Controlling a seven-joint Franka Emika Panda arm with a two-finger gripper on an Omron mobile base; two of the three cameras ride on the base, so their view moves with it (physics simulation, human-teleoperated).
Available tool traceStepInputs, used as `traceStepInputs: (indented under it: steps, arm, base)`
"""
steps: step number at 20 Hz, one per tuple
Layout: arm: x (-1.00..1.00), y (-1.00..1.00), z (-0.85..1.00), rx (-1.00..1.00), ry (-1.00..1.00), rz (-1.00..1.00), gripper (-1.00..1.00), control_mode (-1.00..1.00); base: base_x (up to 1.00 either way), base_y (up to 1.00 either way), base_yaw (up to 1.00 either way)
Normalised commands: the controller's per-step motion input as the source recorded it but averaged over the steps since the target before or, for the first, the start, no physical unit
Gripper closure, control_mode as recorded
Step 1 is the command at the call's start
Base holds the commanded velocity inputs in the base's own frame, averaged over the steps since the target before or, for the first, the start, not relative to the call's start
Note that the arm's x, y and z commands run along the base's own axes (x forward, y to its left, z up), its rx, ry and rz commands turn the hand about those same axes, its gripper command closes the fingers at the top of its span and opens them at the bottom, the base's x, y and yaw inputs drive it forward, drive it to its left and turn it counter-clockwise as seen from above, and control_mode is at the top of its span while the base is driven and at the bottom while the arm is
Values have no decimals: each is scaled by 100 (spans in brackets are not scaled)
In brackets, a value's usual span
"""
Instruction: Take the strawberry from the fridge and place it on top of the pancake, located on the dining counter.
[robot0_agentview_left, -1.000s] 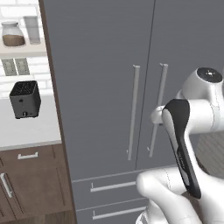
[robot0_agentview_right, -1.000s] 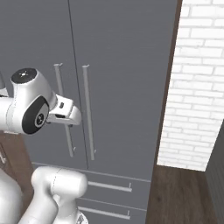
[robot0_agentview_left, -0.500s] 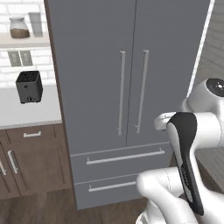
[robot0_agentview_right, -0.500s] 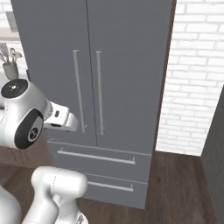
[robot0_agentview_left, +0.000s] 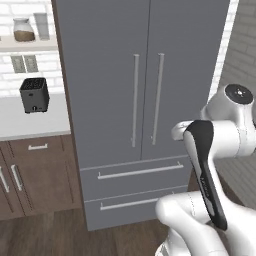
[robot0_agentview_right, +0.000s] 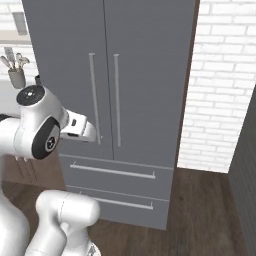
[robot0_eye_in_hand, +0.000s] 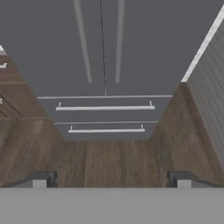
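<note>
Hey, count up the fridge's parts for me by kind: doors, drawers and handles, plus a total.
Doors: 2, left and right, both shut
Drawers: 2, upper and lower
Upright door handles: 2, left and right
Drawer handles: 2, upper and lower
Total: 8

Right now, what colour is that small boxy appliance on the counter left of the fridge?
The toaster is black, seen best in the left base view, on the pale counter.

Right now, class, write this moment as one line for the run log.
stage: facing fridge | doors: both shut | drawers: shut | gripper: jaws open, empty, away from door handles | strawberry: unseen
</note>
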Motion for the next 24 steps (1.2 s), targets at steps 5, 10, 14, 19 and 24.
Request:
traceStepInputs:
  steps: [5,10,14,19,24]
  arm:
    - [100,-10,9,-3,-14,0,-100,-100]
    - [75,-3,16,-8,-49,0,-100,-100]
    - [72,-5,23,4,-28,0,-100,-100]
    - [73,0,35,4,1,0,-100,-100]
    - [57,0,22,0,14,0,-100,-100]
  base:
    - [0,0,0]
    - [0,0,0]
    - [0,0,0]
    - [0,0,0]
    - [0,0,0]
